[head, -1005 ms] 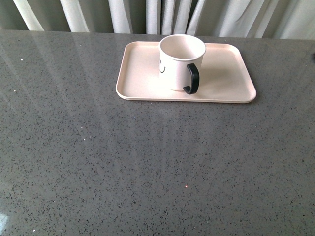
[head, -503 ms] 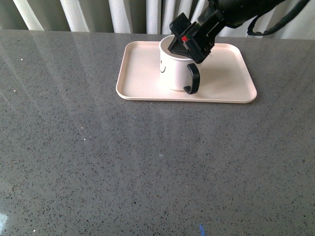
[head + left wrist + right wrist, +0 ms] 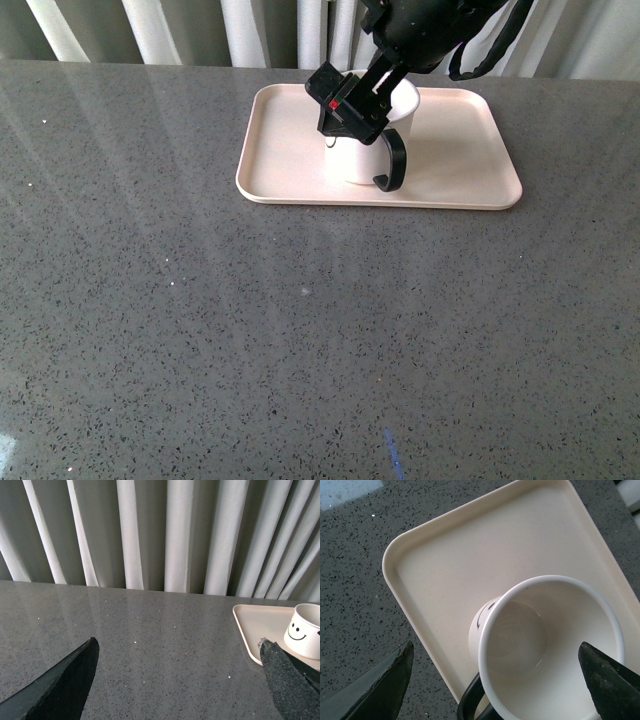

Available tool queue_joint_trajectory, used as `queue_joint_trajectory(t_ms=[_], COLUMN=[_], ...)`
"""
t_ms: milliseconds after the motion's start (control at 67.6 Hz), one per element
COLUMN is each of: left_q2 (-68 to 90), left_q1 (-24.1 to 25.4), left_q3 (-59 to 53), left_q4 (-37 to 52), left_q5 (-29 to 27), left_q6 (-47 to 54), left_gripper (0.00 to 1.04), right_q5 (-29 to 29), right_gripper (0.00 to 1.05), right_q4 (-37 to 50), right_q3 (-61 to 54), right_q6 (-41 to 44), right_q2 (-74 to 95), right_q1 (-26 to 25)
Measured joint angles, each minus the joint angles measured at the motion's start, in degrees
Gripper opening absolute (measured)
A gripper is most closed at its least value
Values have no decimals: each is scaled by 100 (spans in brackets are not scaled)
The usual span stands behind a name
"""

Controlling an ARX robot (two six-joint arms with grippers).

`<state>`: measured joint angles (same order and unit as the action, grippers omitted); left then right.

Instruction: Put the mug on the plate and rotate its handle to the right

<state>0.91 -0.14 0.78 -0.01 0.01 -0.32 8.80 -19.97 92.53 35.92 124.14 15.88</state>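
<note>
Pincers first: the right pincer (image 3: 350, 105) hangs right over the mug (image 3: 355, 162), jaws spread wide. From its own wrist camera, the right pincer (image 3: 495, 652) has one finger out over the plate's edge and the other across the mug's rim. Whether that finger touches the rim, I cannot tell. It grips nothing.

The left pincer (image 3: 177, 680) is well off to the side, also wide open, with only bare counter (image 3: 150, 645) between its fingers.

One mug, and it stands upright on the plate (image 3: 460, 150), about mid-width and closer to the near rim. One handle (image 3: 393, 160), glossy black, sits on the mug's near side, angled slightly right as the front camera sees it. One plate, lying flat on the grey speckled counter (image 3: 300, 330) near its far edge.

The left wrist camera catches the smiley face (image 3: 297, 632) on the mug (image 3: 306, 640), with a corner of the plate (image 3: 250, 625) beside it. Pale curtains (image 3: 175, 530) hang behind.
</note>
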Motion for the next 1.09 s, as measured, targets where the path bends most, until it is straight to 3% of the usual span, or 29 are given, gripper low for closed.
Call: queue_joint_trajectory(t_ms=[399,961,1094], left_q2=[0,0,0], left_q1=[0,0,0], left_q3=[0,0,0], left_q4=[0,0,0], left_q5=[0,0,0], left_q6=[0,0,2], left_gripper=[95,95,95], right_q5=[-140,-306,-275], right_gripper=[93,4,2], right_q4=[-584,-883,-903], right_q3=[763,1047,1080], right_q6=[-275,-221,-160], right_q2=[538,717,717], right_q1=[138,129,77])
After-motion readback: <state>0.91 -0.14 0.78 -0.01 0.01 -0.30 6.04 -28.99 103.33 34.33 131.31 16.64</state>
